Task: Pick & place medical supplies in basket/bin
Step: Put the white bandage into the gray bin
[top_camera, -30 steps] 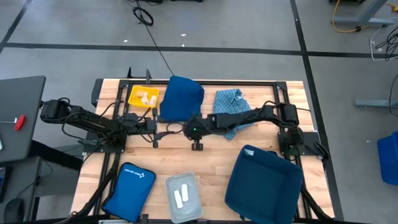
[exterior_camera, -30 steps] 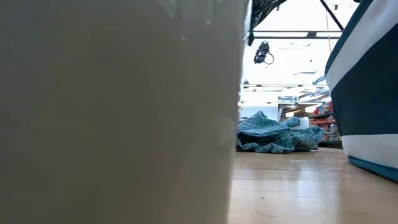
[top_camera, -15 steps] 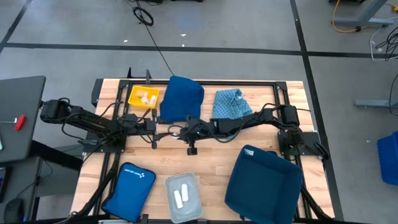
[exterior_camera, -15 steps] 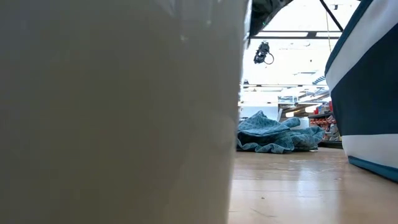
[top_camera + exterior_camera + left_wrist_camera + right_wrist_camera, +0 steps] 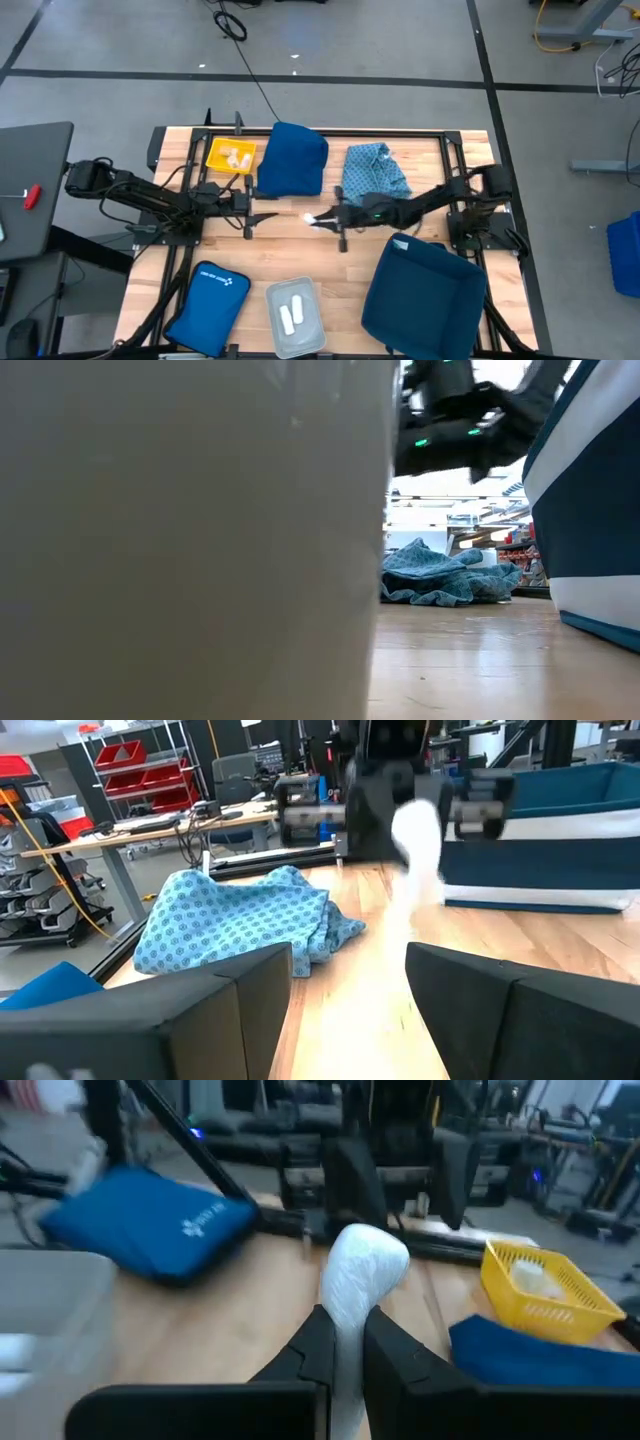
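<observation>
My right gripper (image 5: 322, 217) hovers over the table's middle, shut on a small white roll (image 5: 310, 216), which also shows in the right wrist view (image 5: 358, 1270) and the left wrist view (image 5: 420, 835). My left gripper (image 5: 270, 212) is open and empty, level, just left of the roll and pointing at it. A yellow basket (image 5: 230, 155) at the far left holds several small white supplies. A clear bin (image 5: 295, 318) at the near edge holds two white rolls (image 5: 292, 316). My right gripper pinches the white roll's lower part (image 5: 350, 1335) between its two fingers (image 5: 318, 1348). The fingers lie about level and come from the table's right side. The roll's rounded end (image 5: 365, 1250) sticks out past the fingertips, lifted clear of the table.
A blue cloth (image 5: 292, 158) and a patterned blue cloth (image 5: 372, 172) lie at the far side. A blue zip pouch (image 5: 210, 295) lies near left, and a large blue bin (image 5: 425, 292) stands near right. The clear bin's wall (image 5: 190, 540) fills the low view's left.
My right gripper first reached toward the left gripper, then drew back toward the table's right and a little toward its near edge. The white roll now shows at its fingertips, clear of the table. The gripper has come into the low view's top.
</observation>
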